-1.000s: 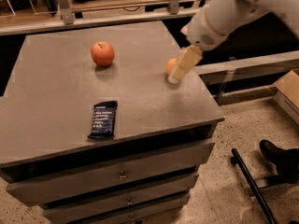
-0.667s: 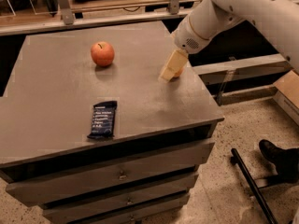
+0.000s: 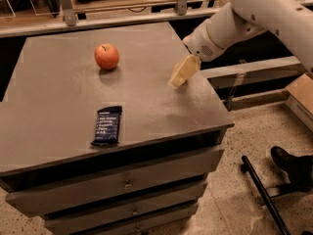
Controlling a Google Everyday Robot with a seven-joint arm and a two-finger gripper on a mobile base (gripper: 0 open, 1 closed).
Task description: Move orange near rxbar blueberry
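The rxbar blueberry, a dark navy-blue wrapper with white text, lies flat near the front left of the grey cabinet top. My gripper, beige at the end of a white arm, is low over the right side of the top, well to the right of the bar. The orange is hidden behind the gripper, where it showed earlier. I cannot tell whether the gripper holds it.
A red-orange apple with a stem stands at the back middle of the top. The cabinet has drawers below. A metal rail runs behind. A black pole and a dark shoe are on the floor at right.
The gripper has come down and slightly left over the orange. The orange showed beside the gripper a second ago and is now covered. The apple and the bar have not moved.
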